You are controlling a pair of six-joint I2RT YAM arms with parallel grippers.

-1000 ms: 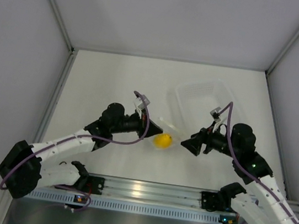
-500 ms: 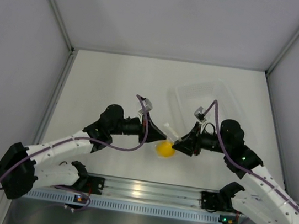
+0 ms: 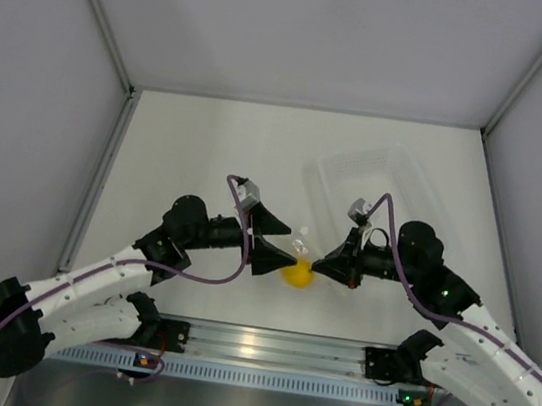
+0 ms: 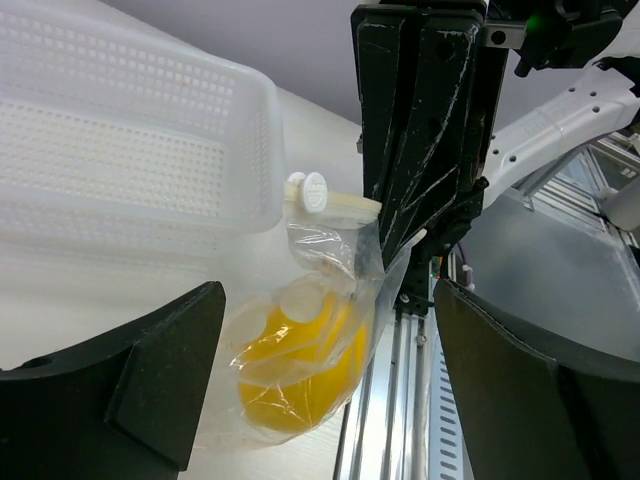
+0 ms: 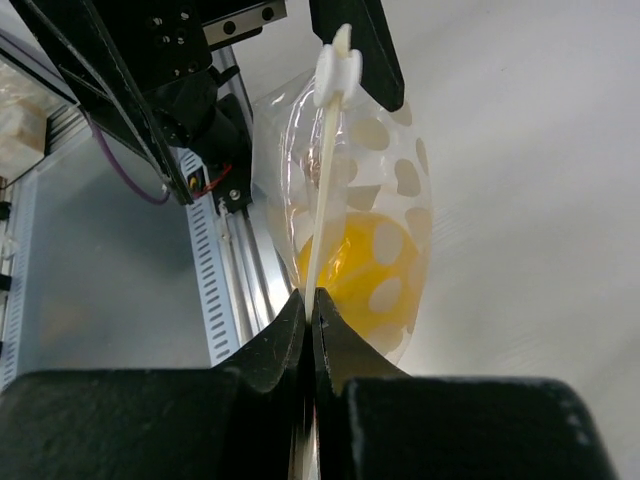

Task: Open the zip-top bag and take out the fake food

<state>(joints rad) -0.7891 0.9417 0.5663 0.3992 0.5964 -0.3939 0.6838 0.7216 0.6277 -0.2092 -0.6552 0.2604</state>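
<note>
The zip-top bag is clear, crinkled film printed with white spots, with a white slider on its zip strip. The yellow fake food sits low inside it. The right pincer is clenched on the strip's end. The left pincer is released, and the bag lies between its spread fingers. A perforated clear tray lies beyond the right pincer on the white table, which is enclosed by pale grey walls.

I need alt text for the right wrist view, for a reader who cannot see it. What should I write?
The right gripper, jaws shut, pinches the zip strip of the clear zip-top bag, which holds the yellow fake food. The white slider sits at the strip's far end.
</note>
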